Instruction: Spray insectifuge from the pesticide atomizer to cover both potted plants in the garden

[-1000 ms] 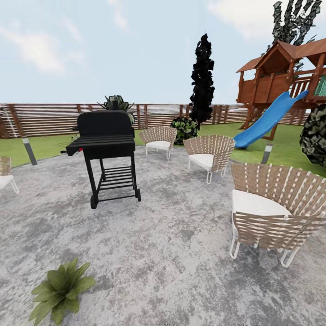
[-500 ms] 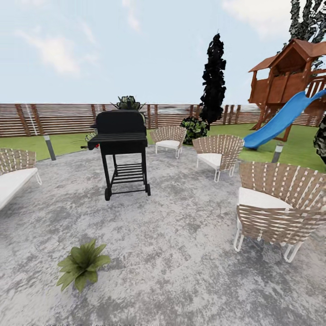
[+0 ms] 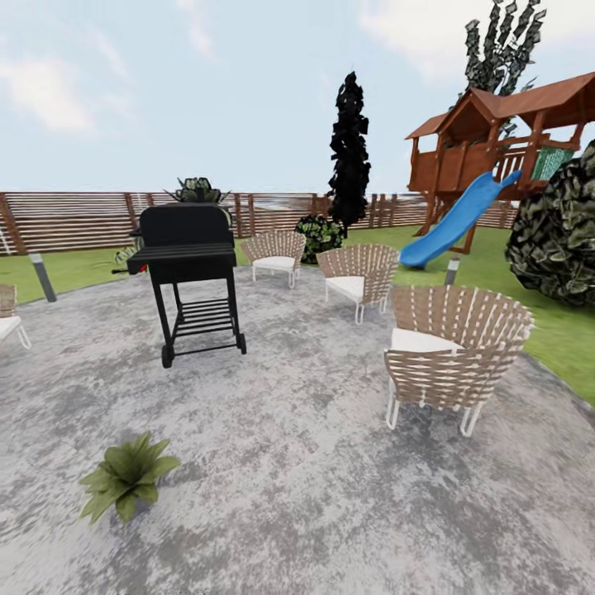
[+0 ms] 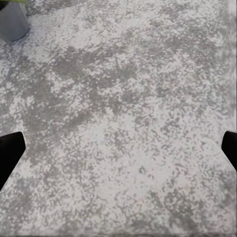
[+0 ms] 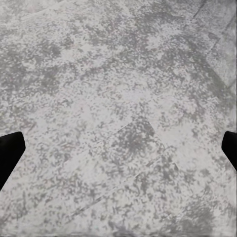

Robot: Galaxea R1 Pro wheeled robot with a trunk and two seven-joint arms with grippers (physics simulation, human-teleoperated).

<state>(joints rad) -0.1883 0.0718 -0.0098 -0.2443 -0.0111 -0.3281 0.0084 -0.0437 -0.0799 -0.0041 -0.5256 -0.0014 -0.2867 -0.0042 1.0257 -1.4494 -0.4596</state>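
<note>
Head view is giving me mottled grey paving (image 3: 330,463) spreading underfoot, with lawn (image 3: 74,268) ringing it and a slatted fence (image 3: 74,219) running behind. A black grill (image 3: 188,277) is standing left of centre; three wicker chairs (image 3: 453,355) are curving off to its right. A playhouse (image 3: 504,136) with a blue slide (image 3: 459,219) is sitting on the grass at far right.

One potted plant (image 3: 126,477) is resting on the paving at lower left, well apart from the grill: a low rosette of broad pointed green leaves. I am seeing no white specks on them at this size. Left wrist view is catching a grey pot (image 4: 13,20) at the frame's corner.

I am reading the left gripper (image 4: 118,148) as spread wide, its dark fingertips (image 4: 10,150) sitting at opposite frame edges over bare paving, holding nothing. The right gripper (image 5: 118,148) is likewise spread wide and holding nothing over paving.
</note>
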